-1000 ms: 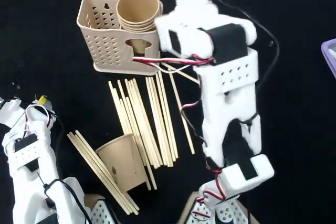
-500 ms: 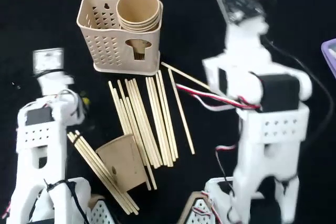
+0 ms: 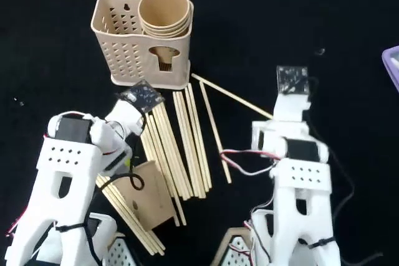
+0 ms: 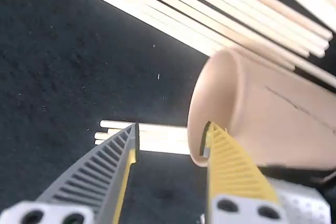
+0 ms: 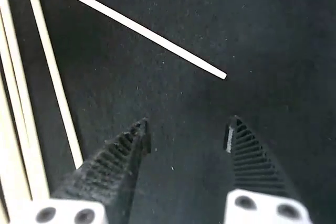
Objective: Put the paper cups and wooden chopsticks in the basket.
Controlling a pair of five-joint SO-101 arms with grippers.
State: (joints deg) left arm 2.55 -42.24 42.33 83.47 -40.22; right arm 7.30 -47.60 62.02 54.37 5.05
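The black desk (image 3: 62, 60) carries everything, and two white arms stand on its near edge: the left arm (image 3: 62, 172) leans over the lower part of the mess, while the right arm (image 3: 302, 179) stands upright and well apart from the basket. One beige slotted basket (image 3: 131, 54) stands upright at the far side. In its right half sits one nested stack of paper cups (image 3: 164, 9); about four rims show, packed too tightly for a sure count. One more paper cup (image 3: 153, 194) lies on its side on the desk, resting across loose chopsticks. The left claw (image 4: 170, 129) is partly open and grips nothing; its yellow-faced finger sits right at the lip of this lying cup (image 4: 262, 114), and the grey one stands off over bare desk. The right claw (image 5: 189, 124) is likewise released, hanging above bare desk just past the end of a single chopstick (image 5: 131, 27). None of the wooden chopsticks is in the basket. The main spread (image 3: 181, 147), a dozen or more lying roughly parallel, fans out from the basket's foot. A smaller bundle (image 3: 137, 225) of three or four lies slantwise beside and partly beneath the lying cup. Two stray sticks lie to the right of the spread: one (image 3: 230, 95) slanting off toward the right arm, one (image 3: 215, 132) running alongside the main spread.
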